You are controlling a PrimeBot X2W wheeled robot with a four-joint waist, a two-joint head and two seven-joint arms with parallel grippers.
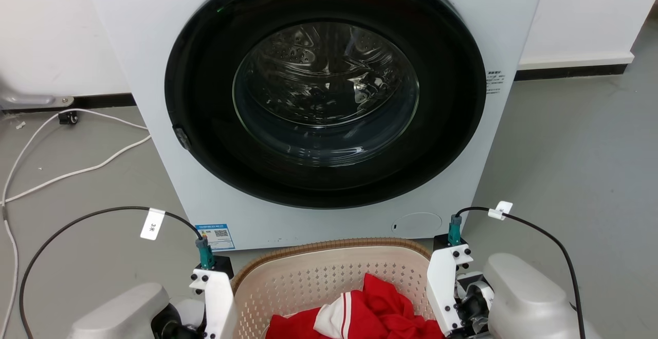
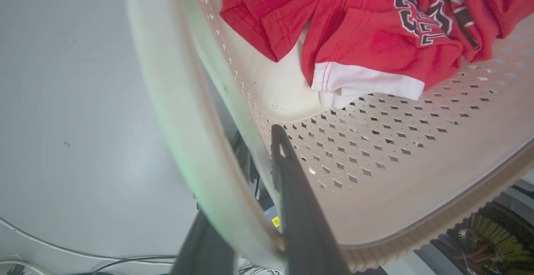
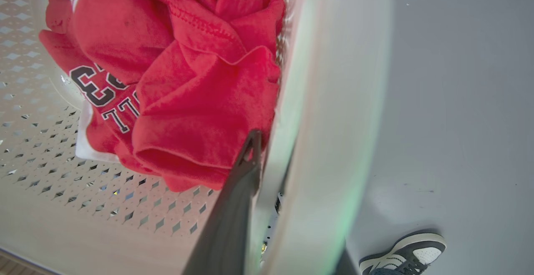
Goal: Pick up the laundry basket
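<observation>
Dark fingers up close, and the left hand [image 2: 242,183] sat astride the white left handle [image 2: 183,120] of the laundry basket [image 2: 375,158], one finger inside against the perforated wall, the other outside. It looked clenched on that handle, with no slack showing. Same story on the other side: the right hand [image 3: 292,200] had the right handle [image 3: 333,120] between its fingers, the inner finger tucked beside the red jersey [image 3: 200,112], and it too appeared clamped on.

From the head view, the basket [image 1: 329,246] was at the near edge, between the two wrists, with its far rim just short of the washer [image 1: 324,97], whose door was closed. Red and white cloth [image 1: 380,298] was heaped in its near right part. A person's shoe [image 3: 404,250] stood on the grey floor [image 3: 459,99] near the right handle.

Both grips looked made, so I judged the step in hand to be the lift itself. Whether the base had left the floor, I could not tell. What came next would call for both arms rising together, evenly, keeping the rim level so the load would not slide, and staying clear of the washer front.
</observation>
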